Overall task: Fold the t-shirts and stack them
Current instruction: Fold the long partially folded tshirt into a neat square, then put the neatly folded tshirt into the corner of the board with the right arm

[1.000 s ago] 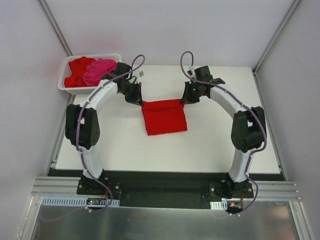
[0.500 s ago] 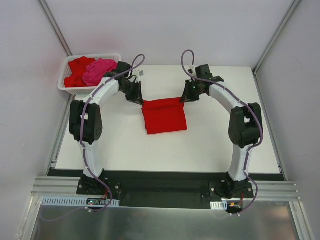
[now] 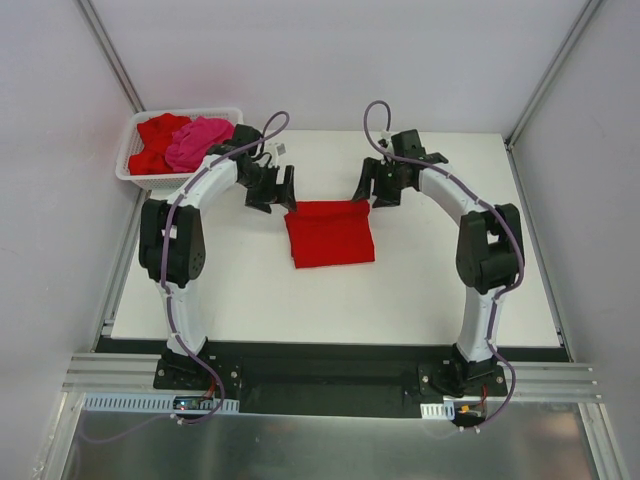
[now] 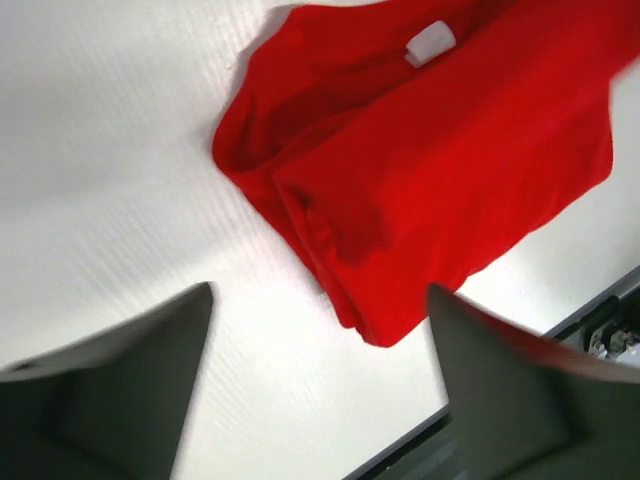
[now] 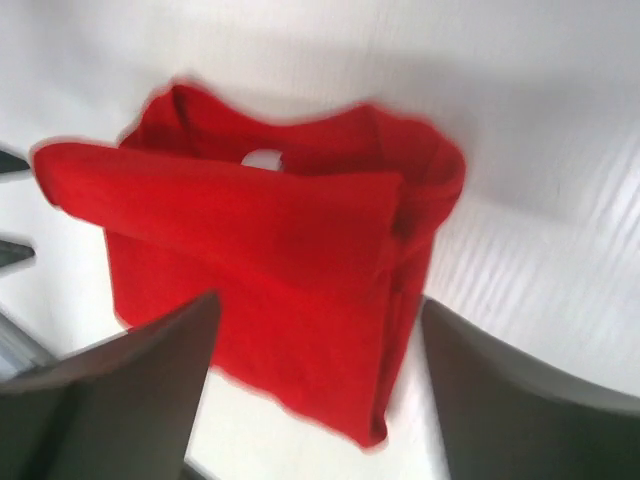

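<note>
The folded red t-shirt (image 3: 329, 233) lies on the white table (image 3: 250, 290), around the middle and between the two arms; from above it is a near-square block of plain bright red cloth, slightly askew, its far edge a thicker doubled band. In the left wrist view the shirt (image 4: 430, 170) shows stacked layers with a rolled fold along its near-left side and a small white label (image 4: 430, 42) at the neck. In the right wrist view the same shirt (image 5: 250, 270) has one flap laid across the top and a bunched corner on the right; that picture is blurred, so whether the flap is a sleeve or the hem I cannot tell. A second red t-shirt (image 3: 158, 135) and a pink t-shirt (image 3: 200, 140) sit crumpled in the white basket (image 3: 135, 170) at the table's far-left corner.

The left gripper (image 3: 283, 190) hangs just beyond the shirt's far-left corner with its fingers spread and nothing between them; the right gripper (image 3: 368, 188) hangs likewise at the far-right corner, also spread and empty.

Half a second ago both grippers were pressed together right at those two far corners; now they have let go and drawn slightly away from the cloth. The shirt has kept its place and its shape.
</note>
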